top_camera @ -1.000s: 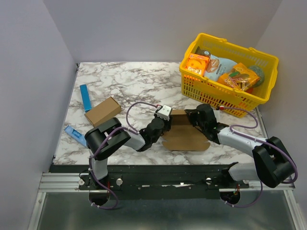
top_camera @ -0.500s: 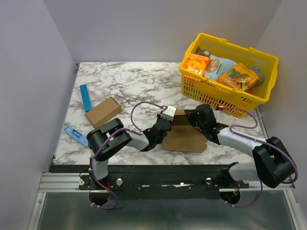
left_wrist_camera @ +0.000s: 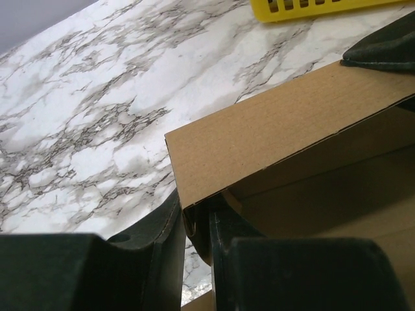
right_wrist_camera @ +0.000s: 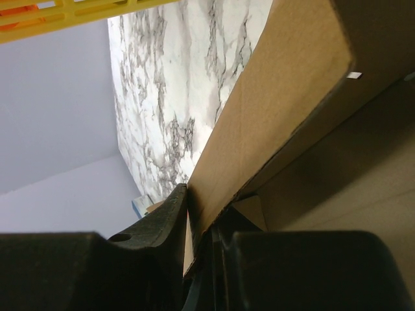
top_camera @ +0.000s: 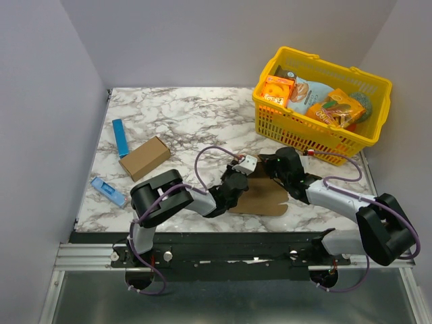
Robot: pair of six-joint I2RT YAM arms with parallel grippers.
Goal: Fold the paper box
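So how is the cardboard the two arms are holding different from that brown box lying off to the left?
The paper box is an open, unfinished sheet with one wall raised; the small carton is a closed oblong block. The paper box is pinched by the left tool and the right tool; the small carton lies untouched. Both are plain brown cardboard.

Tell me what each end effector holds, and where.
Both hold the paper box: the left end effector pinches a raised flap's corner, the right end effector a flap's edge.
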